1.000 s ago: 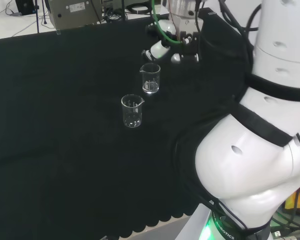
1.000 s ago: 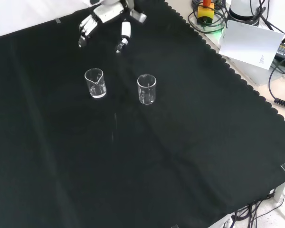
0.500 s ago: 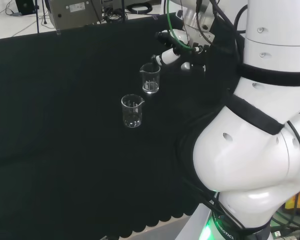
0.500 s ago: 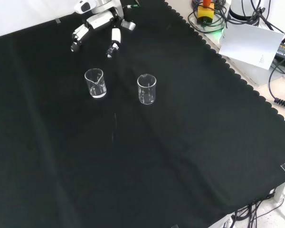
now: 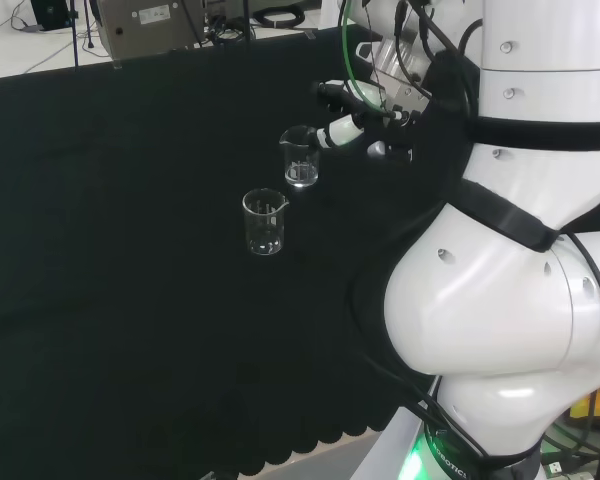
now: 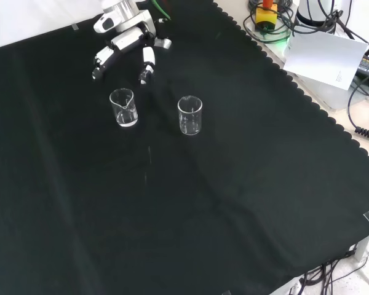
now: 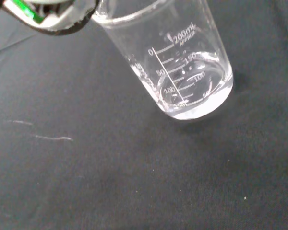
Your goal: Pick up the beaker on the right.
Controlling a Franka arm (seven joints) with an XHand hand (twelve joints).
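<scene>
Two clear glass beakers stand upright and apart on the black cloth that covers the bench point(image 6: 246, 203). In the head view one clear glass beaker with a pouring lip point(image 5: 300, 157) stands farther off and a little to the right, and the other clear glass beaker point(image 5: 264, 221) stands nearer and to the left. In the front view they stand side by side: the first beaker point(image 6: 123, 107) to the left, the second point(image 6: 190, 115) to the right. The black and white robot hand point(image 6: 126, 42) comes in from the top of the front view and hovers above the cloth just behind the left-hand beaker. Its fingers point(image 6: 103, 58) and thumb point(image 6: 147, 64) are spread apart and nearly straight, pointing down toward the cloth, and they hold nothing. In the head view the hand point(image 5: 365, 105) sits just right of the farther beaker, with a fingertip close to its rim; whether it touches cannot be told. From the wrist, that beaker point(image 7: 177, 67) looks close and large, with printed graduation marks on its wall, and a blurred part of the hand point(image 7: 48, 17) is beside its rim.
</scene>
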